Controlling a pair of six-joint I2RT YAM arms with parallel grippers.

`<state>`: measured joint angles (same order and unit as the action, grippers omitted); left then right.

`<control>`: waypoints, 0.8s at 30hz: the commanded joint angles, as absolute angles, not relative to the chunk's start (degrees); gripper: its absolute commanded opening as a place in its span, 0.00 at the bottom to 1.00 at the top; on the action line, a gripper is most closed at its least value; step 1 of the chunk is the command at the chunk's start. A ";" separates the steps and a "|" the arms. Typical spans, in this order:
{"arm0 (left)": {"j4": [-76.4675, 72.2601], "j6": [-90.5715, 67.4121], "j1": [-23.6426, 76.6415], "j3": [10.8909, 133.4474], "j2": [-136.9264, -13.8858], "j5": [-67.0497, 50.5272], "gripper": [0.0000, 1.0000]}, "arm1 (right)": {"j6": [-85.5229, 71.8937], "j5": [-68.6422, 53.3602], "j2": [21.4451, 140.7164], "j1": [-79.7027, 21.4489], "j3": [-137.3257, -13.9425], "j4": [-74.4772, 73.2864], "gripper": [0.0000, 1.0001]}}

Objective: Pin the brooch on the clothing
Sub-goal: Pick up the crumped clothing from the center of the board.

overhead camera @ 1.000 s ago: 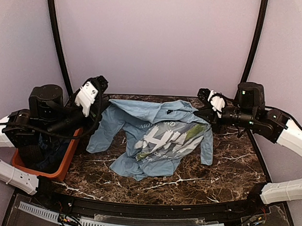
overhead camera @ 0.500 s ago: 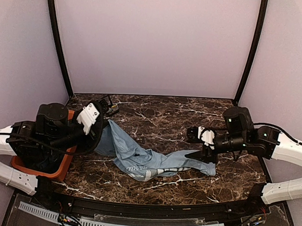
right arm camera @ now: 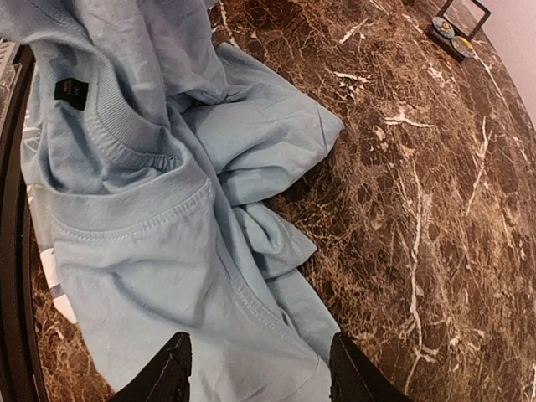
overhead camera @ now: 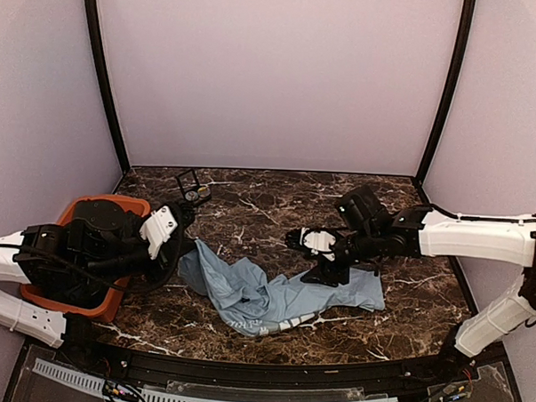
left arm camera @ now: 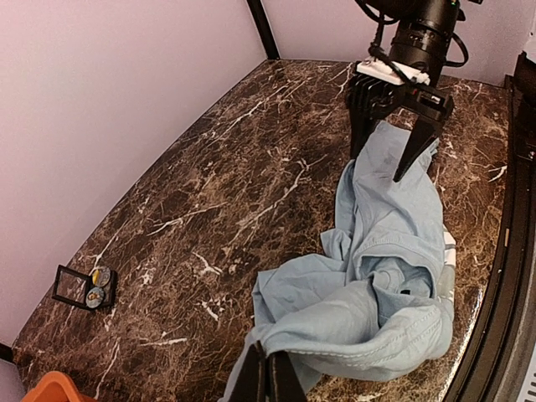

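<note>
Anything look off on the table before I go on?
Yes: the T-shirt lies bunched in a crumpled heap, lettering mostly hidden, one end pinched in the left gripper, the right gripper open over the other end.

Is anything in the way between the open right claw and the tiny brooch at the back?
Nothing visible. Bare marble table runs from the open right gripper, above one end of the shirt, to the brooch beside the black-framed case. The shirt lies crumpled nearer the front.
</note>
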<state>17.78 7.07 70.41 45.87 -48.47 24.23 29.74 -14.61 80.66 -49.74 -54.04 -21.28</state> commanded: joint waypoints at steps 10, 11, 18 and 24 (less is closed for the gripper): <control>19.79 4.25 71.44 42.17 -48.11 22.30 0.01 | 35.05 -36.88 103.51 -46.68 -72.61 -40.88 0.50; 19.71 4.19 71.52 42.04 -48.18 22.40 0.01 | 35.34 -38.34 104.25 -46.67 -72.98 -41.36 0.49; 19.22 4.04 71.63 41.24 -49.17 22.44 0.01 | 35.98 -42.61 107.09 -46.84 -74.18 -42.50 0.42; 18.16 4.00 71.63 40.79 -49.63 22.23 0.01 | 35.68 -41.37 108.45 -46.85 -74.59 -41.97 0.17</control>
<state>18.59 4.75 71.33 41.78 -49.36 22.85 35.59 -40.51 107.18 -46.78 -73.30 -41.17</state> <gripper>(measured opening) 0.011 0.250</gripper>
